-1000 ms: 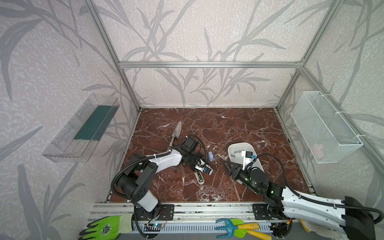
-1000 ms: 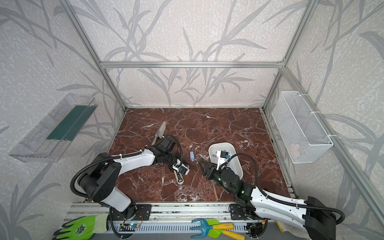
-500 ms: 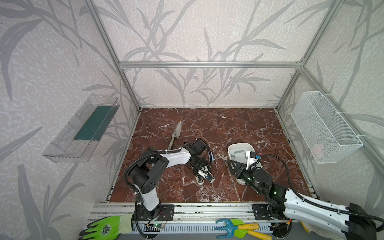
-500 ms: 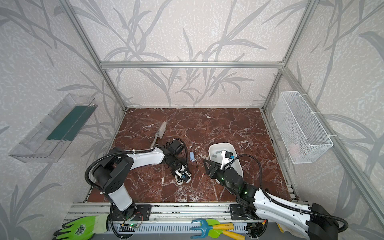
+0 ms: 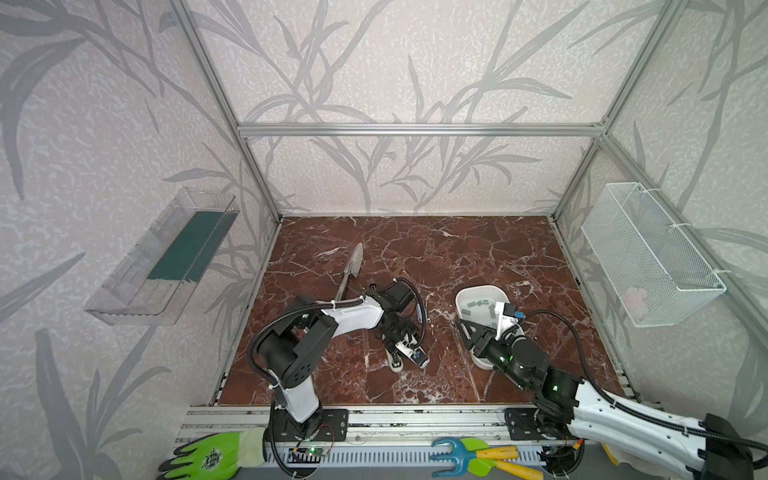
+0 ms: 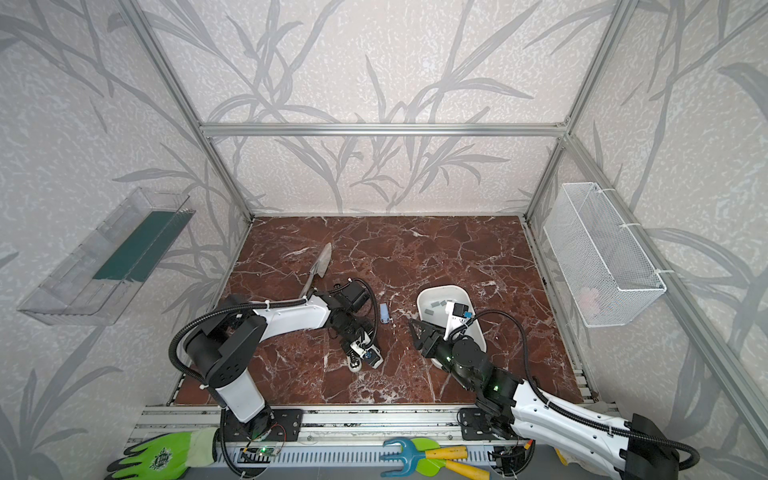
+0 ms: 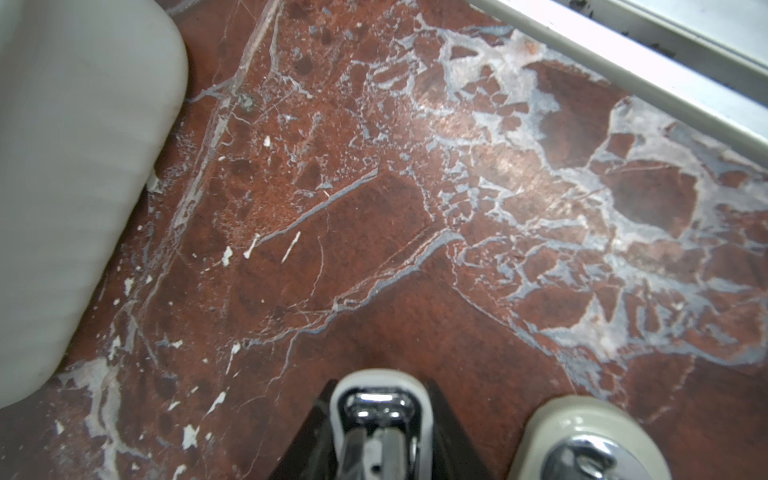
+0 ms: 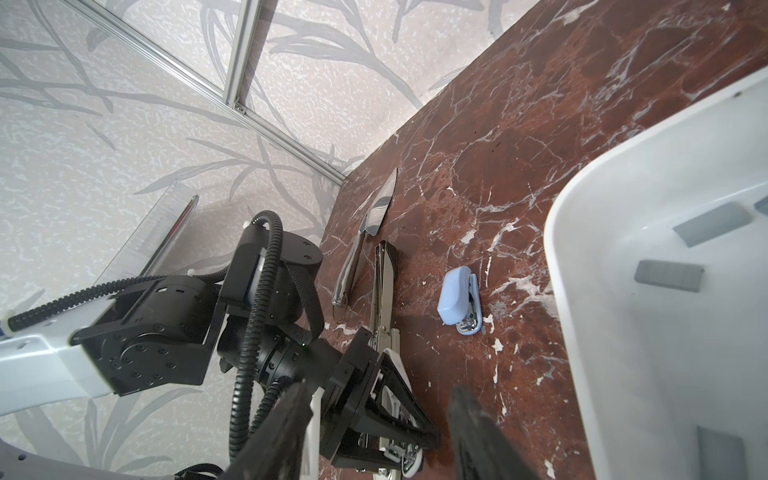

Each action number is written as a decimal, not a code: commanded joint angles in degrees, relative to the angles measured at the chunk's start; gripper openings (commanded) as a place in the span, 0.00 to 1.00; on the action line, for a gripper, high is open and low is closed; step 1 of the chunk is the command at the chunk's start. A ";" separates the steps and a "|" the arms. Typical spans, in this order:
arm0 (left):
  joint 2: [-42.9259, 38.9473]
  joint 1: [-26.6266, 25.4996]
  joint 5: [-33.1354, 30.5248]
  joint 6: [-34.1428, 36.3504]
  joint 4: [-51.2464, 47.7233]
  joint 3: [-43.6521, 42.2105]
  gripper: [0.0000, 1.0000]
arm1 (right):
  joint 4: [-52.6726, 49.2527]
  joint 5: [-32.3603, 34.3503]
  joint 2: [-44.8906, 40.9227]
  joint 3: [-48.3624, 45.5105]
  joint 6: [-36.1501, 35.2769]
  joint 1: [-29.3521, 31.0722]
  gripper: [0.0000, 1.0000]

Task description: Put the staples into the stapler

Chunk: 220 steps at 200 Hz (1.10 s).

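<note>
In both top views the only print is a dark emblem on the green glove (image 5: 212, 457) by the near rail, too small to read. A white oval plastic tub (image 5: 482, 287) on the red-brown marble-patterned table (image 5: 457, 249) holds the staples (image 5: 478, 303), flat grey strips scattered over its floor. A clear wall bin (image 5: 124, 286) carries a dark green sheet, and a white wire basket (image 5: 665, 266) holds something pale pink. The left gripper (image 5: 401, 338) is down on the white stapler (image 5: 397, 364), while the right gripper (image 5: 467, 332) sits at the tub's edge nearer that stapler. In the left wrist view black fingers (image 7: 316, 432) hug both sides of the stapler's rounded cream end with its chrome insert, so this hand grips it, and the tub's smooth wall stands near. In the right wrist view the right gripper's two fingers stand apart with nothing between them. The white stapler lies hinged open there, its long metal channel flat on the table beside a steel trowel (image 8: 380, 208). A small pale-blue stapler (image 8: 457, 299) lies between it and the tub.
</note>
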 commanded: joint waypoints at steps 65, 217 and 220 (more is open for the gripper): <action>-14.99 2.46 -0.53 -6.98 4.85 -2.34 0.46 | -2.76 1.86 -4.12 -1.43 -1.23 -0.25 0.56; -25.91 9.83 6.67 -13.34 23.39 -9.99 0.49 | -1.09 3.46 2.50 0.57 -3.42 -0.42 0.57; -25.90 9.83 6.49 -13.34 23.41 -9.94 0.49 | -1.05 3.46 2.79 0.65 -3.42 -0.42 0.57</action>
